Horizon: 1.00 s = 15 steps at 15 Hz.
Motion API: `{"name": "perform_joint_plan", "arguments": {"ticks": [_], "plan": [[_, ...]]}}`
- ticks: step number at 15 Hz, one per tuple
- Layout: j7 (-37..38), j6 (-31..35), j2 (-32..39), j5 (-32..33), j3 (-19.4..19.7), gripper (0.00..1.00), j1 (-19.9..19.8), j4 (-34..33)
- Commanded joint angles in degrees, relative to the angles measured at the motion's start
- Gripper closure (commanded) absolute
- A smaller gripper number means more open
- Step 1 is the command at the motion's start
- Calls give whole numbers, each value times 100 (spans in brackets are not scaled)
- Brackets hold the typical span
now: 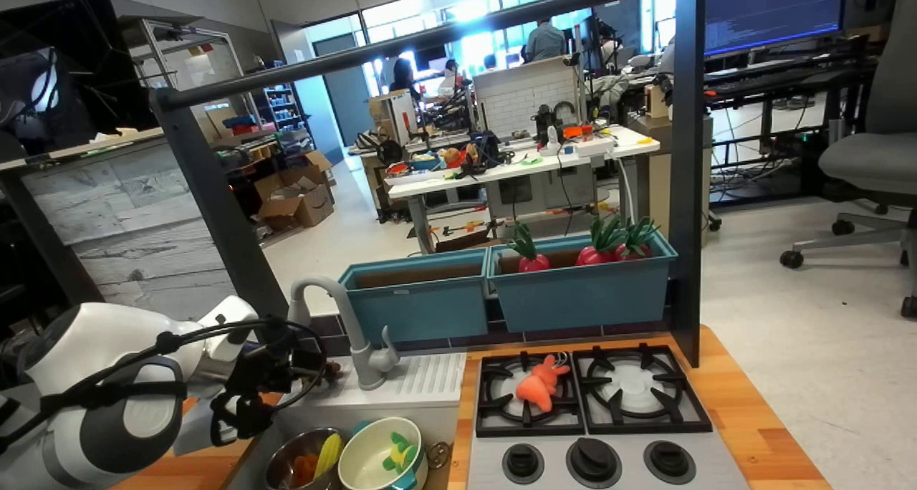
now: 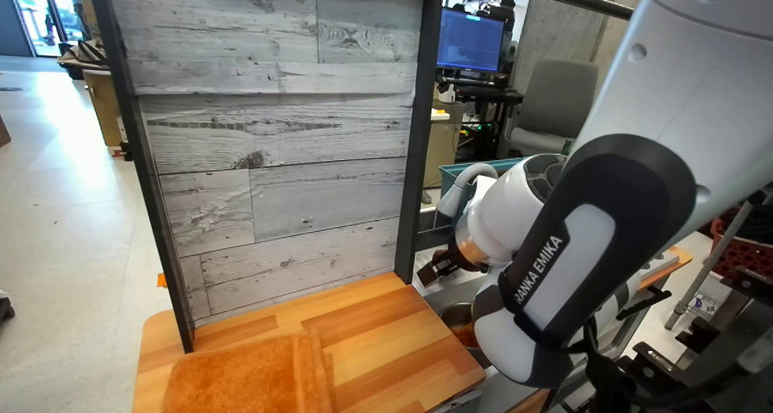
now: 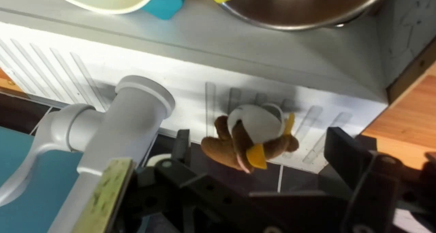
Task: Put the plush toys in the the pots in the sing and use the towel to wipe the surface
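Observation:
In the wrist view a brown plush toy [image 3: 218, 148] with a white part and orange-yellow bits lies at the back of the white drainboard. My gripper [image 3: 261, 142] is open, with a finger on either side of the toy and gaps to both. A pink-orange bunny plush [image 1: 542, 384] lies on the left burner. A steel pot [image 1: 285, 453] in the sink holds an orange item and a yellow corn toy [image 1: 329, 453]. A cream pot [image 1: 365, 463] with blue handles holds a green-and-yellow toy [image 1: 398, 453]. The orange towel [image 2: 241, 377] lies on the wooden counter.
A grey faucet [image 1: 358, 332] stands beside the toy; its base is close to the left finger in the wrist view. Teal planters [image 1: 423, 304] hang behind. A black rail frame [image 1: 686, 175] and a wood-look side panel [image 2: 278, 129] bound the counter. The stove [image 1: 594, 397] has raised grates.

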<state>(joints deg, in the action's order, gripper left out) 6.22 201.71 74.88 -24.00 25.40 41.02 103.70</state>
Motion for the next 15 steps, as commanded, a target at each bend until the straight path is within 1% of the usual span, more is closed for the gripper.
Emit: {"name": "perform_joint_plan", "arguments": {"ticks": [1, 2, 5, 7, 8, 11, 13, 15], "plan": [[-85, 514, 332, -371, 183, 10, 131, -378], [-71, 387, 433, -456, 259, 27, 149, -548], [-18, 68, 741, -658, 469, 51, 199, -912], [81, -21, 856, -704, 544, 66, 272, -961], [89, -69, 897, -740, 577, 75, 292, -998], [141, -141, 896, -677, 521, 96, 237, -1024], [44, -31, 749, -637, 410, 100, 184, -875], [-43, 50, 486, -511, 273, 98, 171, -560]]}}
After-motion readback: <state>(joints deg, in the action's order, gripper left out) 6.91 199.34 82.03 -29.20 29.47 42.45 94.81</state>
